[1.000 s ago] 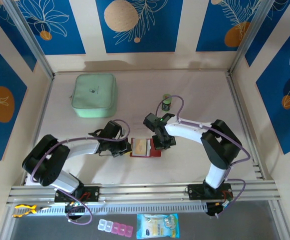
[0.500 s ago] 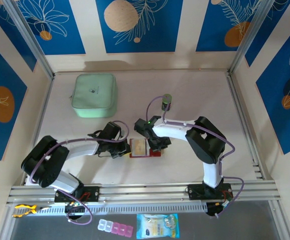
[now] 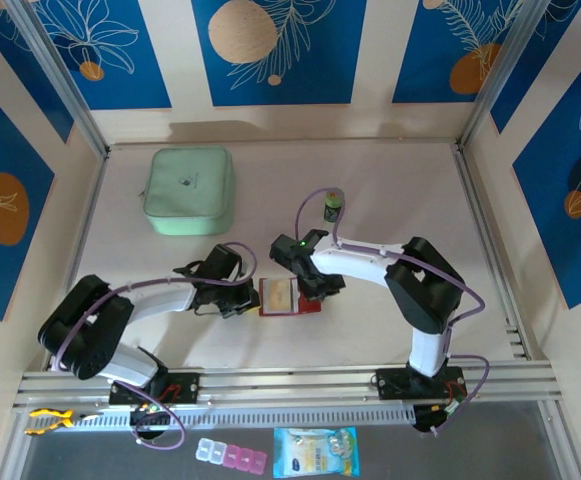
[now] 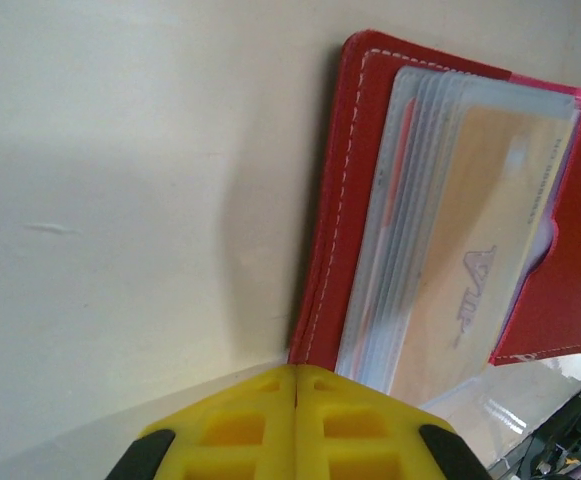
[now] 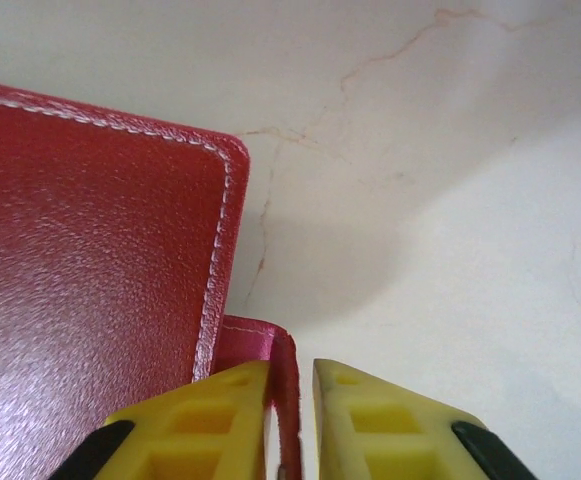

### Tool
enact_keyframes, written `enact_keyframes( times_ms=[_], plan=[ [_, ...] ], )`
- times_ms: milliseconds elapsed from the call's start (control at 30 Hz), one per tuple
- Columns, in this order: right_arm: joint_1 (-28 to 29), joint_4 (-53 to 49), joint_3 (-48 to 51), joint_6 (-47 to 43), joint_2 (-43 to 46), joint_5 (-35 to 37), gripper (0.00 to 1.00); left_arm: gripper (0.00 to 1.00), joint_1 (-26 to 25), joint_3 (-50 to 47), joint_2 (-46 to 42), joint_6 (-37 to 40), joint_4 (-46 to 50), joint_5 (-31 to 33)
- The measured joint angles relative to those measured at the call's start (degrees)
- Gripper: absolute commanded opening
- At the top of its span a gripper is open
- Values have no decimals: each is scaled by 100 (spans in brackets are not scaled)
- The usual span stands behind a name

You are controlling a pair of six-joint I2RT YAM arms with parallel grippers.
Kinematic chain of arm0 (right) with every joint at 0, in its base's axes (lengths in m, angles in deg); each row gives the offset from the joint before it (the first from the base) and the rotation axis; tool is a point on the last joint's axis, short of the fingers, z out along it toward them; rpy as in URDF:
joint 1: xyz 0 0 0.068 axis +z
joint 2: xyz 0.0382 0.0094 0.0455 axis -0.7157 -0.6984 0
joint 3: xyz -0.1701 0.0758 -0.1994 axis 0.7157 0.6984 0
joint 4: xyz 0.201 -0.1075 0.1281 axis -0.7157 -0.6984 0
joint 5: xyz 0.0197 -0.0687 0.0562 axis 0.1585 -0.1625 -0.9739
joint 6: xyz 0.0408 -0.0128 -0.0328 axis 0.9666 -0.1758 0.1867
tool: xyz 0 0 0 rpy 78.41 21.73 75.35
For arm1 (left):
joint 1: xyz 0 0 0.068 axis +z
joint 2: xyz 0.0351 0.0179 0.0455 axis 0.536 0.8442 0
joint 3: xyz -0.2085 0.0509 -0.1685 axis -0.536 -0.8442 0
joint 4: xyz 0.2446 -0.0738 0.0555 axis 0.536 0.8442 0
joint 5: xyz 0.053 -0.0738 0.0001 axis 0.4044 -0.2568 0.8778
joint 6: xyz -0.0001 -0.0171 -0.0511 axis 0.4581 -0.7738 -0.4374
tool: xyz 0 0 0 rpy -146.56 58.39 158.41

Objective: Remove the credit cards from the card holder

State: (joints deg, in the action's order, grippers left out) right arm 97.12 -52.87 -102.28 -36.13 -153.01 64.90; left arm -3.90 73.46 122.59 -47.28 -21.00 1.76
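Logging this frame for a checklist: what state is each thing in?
card holder: open, clear sleeves showing
tan card: inside a clear sleeve
left gripper: shut at the holder's corner
right gripper: opening around the pink snap tab
mint-green pouch: closed
small bottle: upright

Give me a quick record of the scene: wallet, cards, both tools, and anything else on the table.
card holder: lying open, clear sleeves facing up
credit cards: tan one visible inside a sleeve
left tool: shut, tips at the holder's cover edge
right tool: opening around the pink snap tab
elsewhere: mint-green pouch, small dark container
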Motion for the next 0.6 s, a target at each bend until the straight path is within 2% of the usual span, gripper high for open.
enact_keyframes(
  times_ms=[600],
  plan=[
    [31, -326, -308, 17, 560, -76, 23, 5, 0, 321, -262, 144, 468, 146]
  ],
)
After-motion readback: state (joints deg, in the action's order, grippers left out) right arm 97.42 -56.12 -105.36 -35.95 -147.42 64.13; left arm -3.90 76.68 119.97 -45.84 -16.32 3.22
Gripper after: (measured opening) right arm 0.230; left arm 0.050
